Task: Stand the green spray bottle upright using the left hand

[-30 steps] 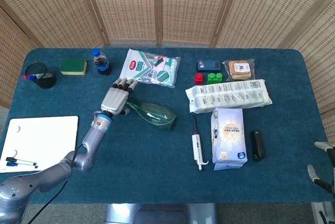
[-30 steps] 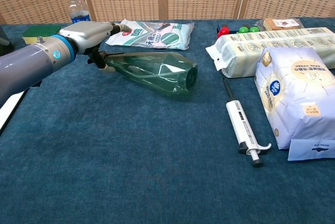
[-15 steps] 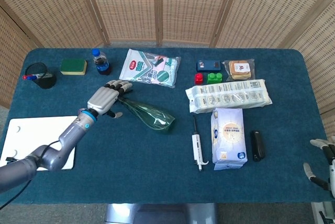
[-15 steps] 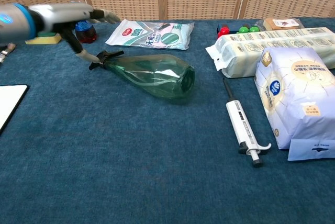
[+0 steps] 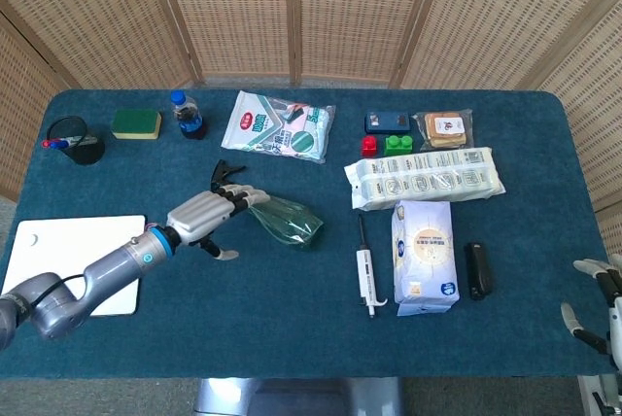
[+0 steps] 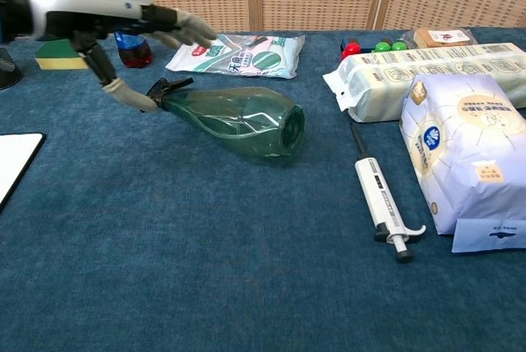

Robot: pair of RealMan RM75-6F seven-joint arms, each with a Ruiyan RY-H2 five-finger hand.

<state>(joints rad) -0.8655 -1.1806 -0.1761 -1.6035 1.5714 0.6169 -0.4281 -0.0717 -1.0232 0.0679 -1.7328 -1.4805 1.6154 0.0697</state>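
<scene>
My left hand (image 5: 199, 217) hangs over the neck end of the green spray bottle (image 6: 234, 119), fingers apart and holding nothing; in the chest view the thumb reaches down to just beside the black trigger head, and I cannot tell whether it touches it. The bottle lies on its side on the blue table (image 5: 292, 338), nozzle toward my left, wide base toward the middle, just in front of the printed pouch (image 5: 280, 126). To do this well, I judge I should close around the narrow neck just behind the trigger, where my fingers can wrap fully, then pivot the bottle about its base edge and set the flat bottom down square before letting go; the clear plastic looks slick and light, so a loose hold could let it roll. Counting from my left: one white board (image 5: 73, 260) with markers lying on it, too small to count, one black pen cup (image 5: 73, 142), one green-and-yellow sponge (image 5: 136, 123), one blue-capped drink bottle (image 5: 188, 115), the one spray bottle, one pouch, one pipette (image 5: 365, 280), one long wrapped pack (image 5: 425, 178), one pale bag (image 5: 425, 256), one red and one green small block (image 5: 383, 146), one blue box (image 5: 387, 122), one packet of biscuits (image 5: 444, 128), one black case (image 5: 476, 269). My right hand (image 5: 598, 304) shows only at the frame's edge, fingers spread and empty.
</scene>
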